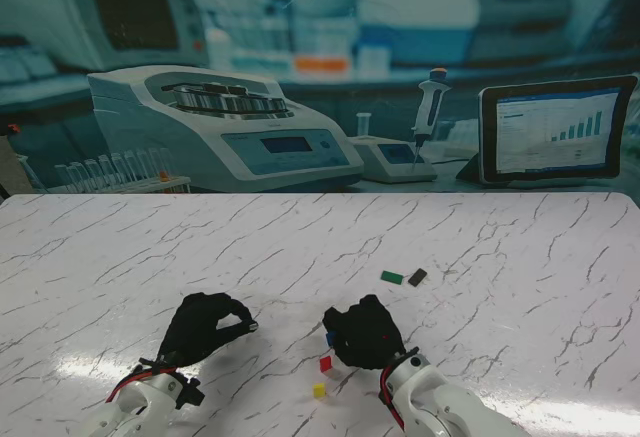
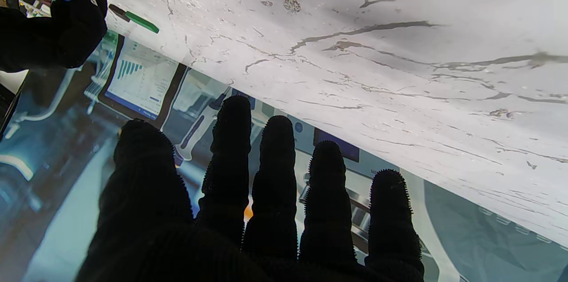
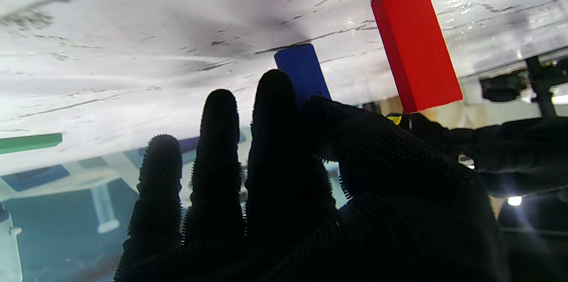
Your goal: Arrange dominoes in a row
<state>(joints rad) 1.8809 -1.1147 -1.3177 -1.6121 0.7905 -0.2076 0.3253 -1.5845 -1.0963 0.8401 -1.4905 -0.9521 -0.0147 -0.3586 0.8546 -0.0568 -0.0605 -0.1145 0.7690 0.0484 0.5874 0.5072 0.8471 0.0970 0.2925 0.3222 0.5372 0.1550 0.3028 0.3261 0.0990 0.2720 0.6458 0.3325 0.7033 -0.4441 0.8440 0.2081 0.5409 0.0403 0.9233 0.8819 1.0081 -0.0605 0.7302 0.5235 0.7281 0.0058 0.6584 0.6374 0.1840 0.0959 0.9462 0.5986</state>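
The small blue wooden domino block [image 3: 301,71] stood on end on the white marble-look worktop [image 1: 500,247], just left of the right hand [image 1: 366,335]. That black-gloved hand pinched it between the thumb and the fingers [image 3: 271,95], with the other fingers held straight and close together. The small red wooden domino block [image 3: 415,47] stood upright beside it, a little nearer to me. The tiny yellow block [image 1: 319,390] sat nearer still, close to the red one.

Farther from me and a bit to the right, the flat green domino block [image 1: 391,277] and the flat dark domino block [image 1: 418,277] lay just beside each other, well apart from the hand.

The left hand [image 1: 203,327], also in a black glove, was to the left. It held nothing. Its fingers [image 2: 277,149] were straight and a little spread, with the thumb off to one side.
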